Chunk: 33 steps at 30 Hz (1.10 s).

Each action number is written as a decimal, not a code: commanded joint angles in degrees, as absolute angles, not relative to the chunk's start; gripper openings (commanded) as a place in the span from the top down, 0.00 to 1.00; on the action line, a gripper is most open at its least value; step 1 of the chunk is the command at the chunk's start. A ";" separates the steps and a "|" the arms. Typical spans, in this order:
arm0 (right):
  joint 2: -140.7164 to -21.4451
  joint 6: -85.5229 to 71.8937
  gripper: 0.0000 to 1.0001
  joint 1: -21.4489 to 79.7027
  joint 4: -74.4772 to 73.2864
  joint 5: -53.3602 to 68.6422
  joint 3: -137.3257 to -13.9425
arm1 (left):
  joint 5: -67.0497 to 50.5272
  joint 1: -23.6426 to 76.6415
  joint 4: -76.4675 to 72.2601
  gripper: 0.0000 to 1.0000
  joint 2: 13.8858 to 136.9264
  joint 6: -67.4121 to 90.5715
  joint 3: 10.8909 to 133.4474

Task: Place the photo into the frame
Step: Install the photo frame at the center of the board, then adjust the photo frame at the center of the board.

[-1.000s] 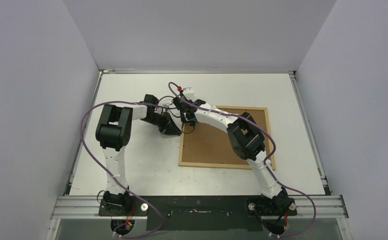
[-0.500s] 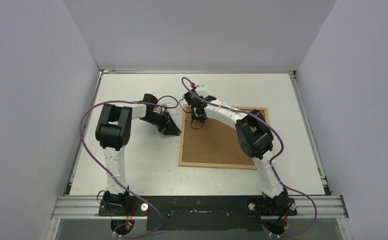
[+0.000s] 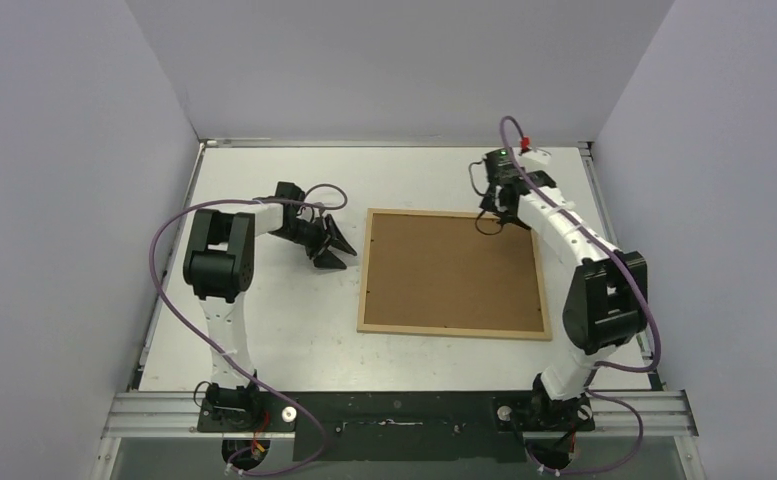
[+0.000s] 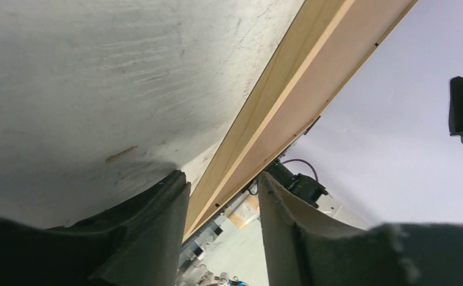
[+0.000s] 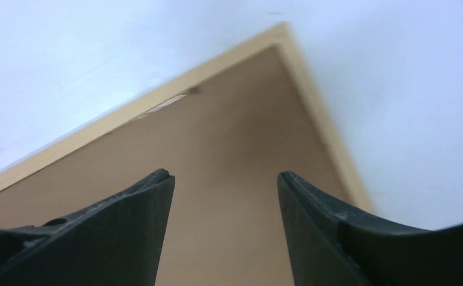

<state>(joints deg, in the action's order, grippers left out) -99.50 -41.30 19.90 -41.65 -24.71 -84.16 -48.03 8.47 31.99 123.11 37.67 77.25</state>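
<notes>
The frame [image 3: 363, 272], thin light wood, lies flat mid-table with a brown backing panel [image 3: 451, 268] filling it. The photo does not show in any view. My left gripper [image 3: 338, 245] hangs low over the table just left of the frame's left strip [image 4: 264, 113], jaws open and empty, and the strip shows through the gap [image 4: 223, 179]. My right gripper [image 3: 494, 221] hovers over the frame's far right corner. It is open with nothing between its fingers [image 5: 225, 176]. Under it are the panel [image 5: 229, 137] and the corner strips [image 5: 127, 110].
White tabletop [image 3: 264, 330] runs to walls at the back and on both sides. A metal rail [image 3: 404, 410] with both arm bases lines the near edge. Purple cables loop off each arm.
My right arm swung from the frame's far left corner across to its far right corner and opened. My left gripper drew back a little to the left and opened.
</notes>
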 commanded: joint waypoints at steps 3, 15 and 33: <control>-93.82 -39.61 0.24 6.38 -47.66 -24.27 -73.91 | -42.30 8.26 31.18 0.50 119.96 33.46 76.22; -88.45 -40.70 0.15 -6.97 -37.06 -4.98 -55.77 | -43.77 11.21 29.06 0.46 121.99 33.99 76.81; -88.51 -41.38 0.19 -7.49 -30.79 10.51 -49.89 | -45.95 13.77 29.10 0.47 126.12 35.61 82.15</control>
<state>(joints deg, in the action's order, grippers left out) -90.37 -40.10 -7.90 -33.17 4.51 -50.98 -48.31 13.02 30.65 123.39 36.27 79.26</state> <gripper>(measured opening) 0.814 0.534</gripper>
